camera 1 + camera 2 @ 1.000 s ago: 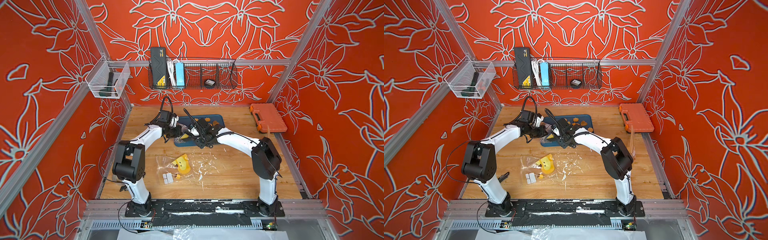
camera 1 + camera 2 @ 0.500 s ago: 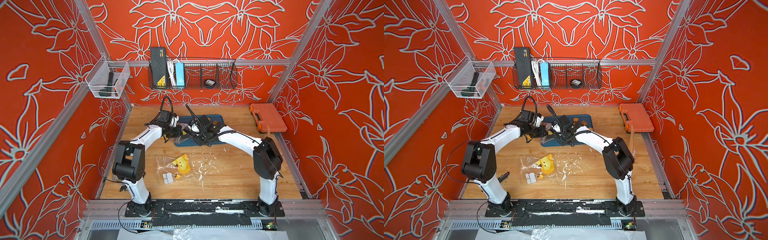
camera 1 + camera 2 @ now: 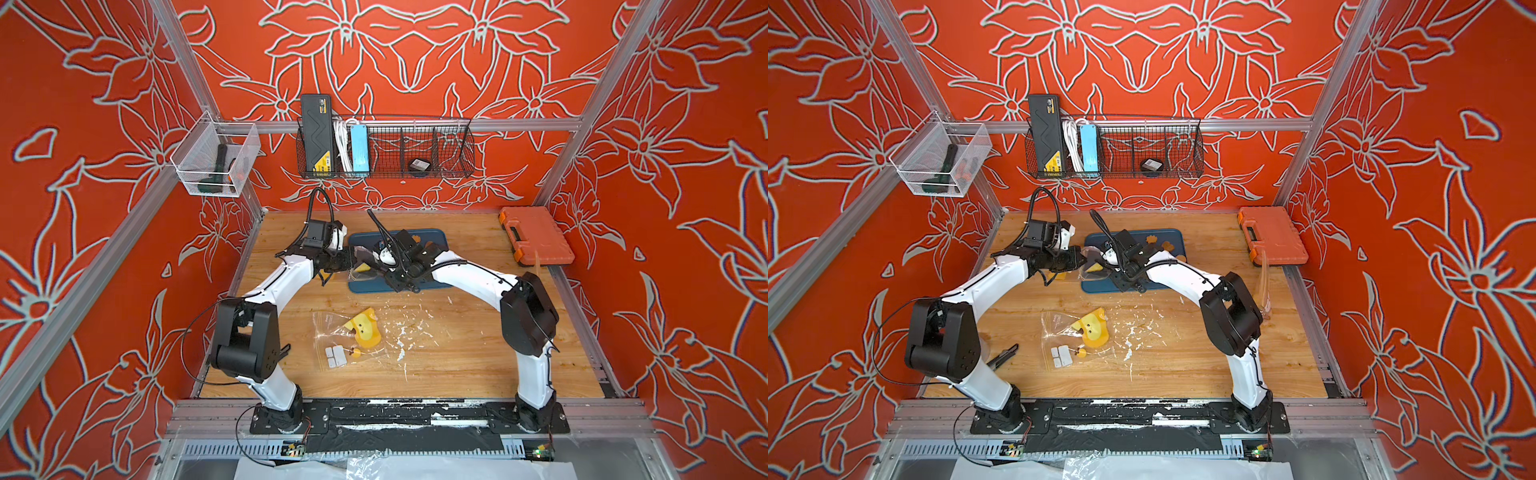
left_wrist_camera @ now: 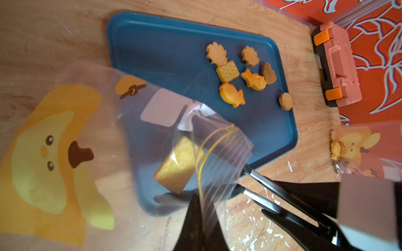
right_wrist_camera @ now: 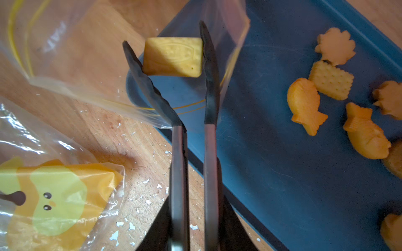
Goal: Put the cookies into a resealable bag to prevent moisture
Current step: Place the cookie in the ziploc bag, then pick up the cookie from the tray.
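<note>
My left gripper point(image 4: 202, 219) is shut on the rim of the clear resealable bag point(image 4: 165, 108) and holds its mouth up over the near end of the blue tray point(image 4: 152, 43). My right gripper point(image 5: 194, 228) is shut on black tongs point(image 5: 191, 141). The tongs pinch a rectangular yellow cookie point(image 5: 173, 57) just inside the bag's mouth. Several more cookies point(image 5: 303, 104) lie on the tray. In both top views the left gripper point(image 3: 347, 264) and the right gripper point(image 3: 390, 266) nearly meet over the tray's left end.
A second printed bag point(image 3: 353, 336) lies flat mid-table among white flecks. Another bag point(image 4: 352, 147) holding some cookies stands near the right edge. An orange case point(image 3: 536, 241) sits at the back right.
The right arm has shifted a little left, carrying the tongs and the cookie toward the bag's mouth. The left arm has also shifted left.
</note>
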Controlling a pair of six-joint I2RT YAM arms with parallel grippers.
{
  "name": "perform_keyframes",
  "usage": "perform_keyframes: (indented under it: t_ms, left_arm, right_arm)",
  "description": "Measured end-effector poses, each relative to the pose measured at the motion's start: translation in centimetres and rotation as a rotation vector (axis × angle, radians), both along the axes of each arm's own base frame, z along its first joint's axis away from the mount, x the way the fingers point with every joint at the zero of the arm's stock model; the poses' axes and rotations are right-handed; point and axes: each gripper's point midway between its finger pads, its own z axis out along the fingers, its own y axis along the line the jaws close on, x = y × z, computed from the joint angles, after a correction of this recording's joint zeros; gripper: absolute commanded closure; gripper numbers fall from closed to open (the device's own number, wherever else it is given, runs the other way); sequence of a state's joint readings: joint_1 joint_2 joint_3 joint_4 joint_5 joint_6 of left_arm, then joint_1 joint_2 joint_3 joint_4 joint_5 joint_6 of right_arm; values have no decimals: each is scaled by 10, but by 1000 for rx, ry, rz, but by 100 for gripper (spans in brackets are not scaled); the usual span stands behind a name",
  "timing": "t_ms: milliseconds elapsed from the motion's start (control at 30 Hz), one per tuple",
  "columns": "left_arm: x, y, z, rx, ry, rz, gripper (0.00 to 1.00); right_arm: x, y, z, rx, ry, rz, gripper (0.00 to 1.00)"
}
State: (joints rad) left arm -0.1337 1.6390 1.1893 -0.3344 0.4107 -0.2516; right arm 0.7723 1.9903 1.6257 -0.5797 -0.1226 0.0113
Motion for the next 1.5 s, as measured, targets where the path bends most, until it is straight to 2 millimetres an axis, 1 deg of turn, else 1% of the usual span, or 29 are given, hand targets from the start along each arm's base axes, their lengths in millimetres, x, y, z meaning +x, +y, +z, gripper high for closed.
perform_keyframes:
  t_ms: [133,167,233,300,400,533,600,667,733,800,867,933,1000,1067,1167,1233,1333,1433,1500]
  left_arm:
    - [-1,-3,-10,-9,31,-11,100]
    - [-1,-3,-11,-11,34,-13,100]
    - [-2,-4,-11,-15,35,-16,100]
    - [-2,-5,-10,-20,34,-20,100]
    - [-2,-5,-10,-23,34,-22,100]
    - [-1,-6,-10,-24,35,-24,100]
    - [-1,-6,-10,-23,35,-23,100]
    - [-1,-5,-10,-22,39,-22,100]
    - [-2,-5,-13,-18,49,-20,100]
    - [-2,-4,-17,-14,62,-17,100]
    - [-3,-3,-20,-10,70,-15,100]
    - [-3,-2,-22,-4,75,-11,100]
    - [-3,-2,-22,0,75,-8,100]
    - [-2,-1,-23,5,75,-4,100]
    - [-1,0,-21,8,74,2,100]
    - [4,1,-15,13,67,8,100]
    - [18,1,1,10,26,20,100]
    - [29,0,12,3,-2,26,100]
    - [32,0,14,2,-7,28,100]
  right_arm:
    - [-1,2,6,11,1,10,45]
    - [0,3,9,15,-3,13,42]
    - [0,4,14,24,-7,11,40]
    - [0,4,18,28,-12,10,41]
    - [0,4,18,27,-9,11,41]
    - [-5,-1,23,31,-13,12,47]
    - [-13,-8,28,35,-17,13,47]
    - [-25,-20,35,53,-26,14,49]
    - [-41,-34,48,79,-45,16,50]
    - [-52,-45,62,113,-76,11,51]
    - [-57,-54,77,150,-111,-6,51]
    - [-57,-62,83,174,-133,-35,51]
    - [-50,-72,79,167,-135,-81,51]
    - [-38,-84,65,134,-118,-137,50]
    - [-23,-96,37,80,-75,-201,50]
    - [-14,-104,15,38,-39,-233,50]
    - [-9,-110,-11,-8,8,-256,47]
    - [-1,-113,-27,-28,36,-270,43]
    - [5,-113,-31,-33,40,-276,42]
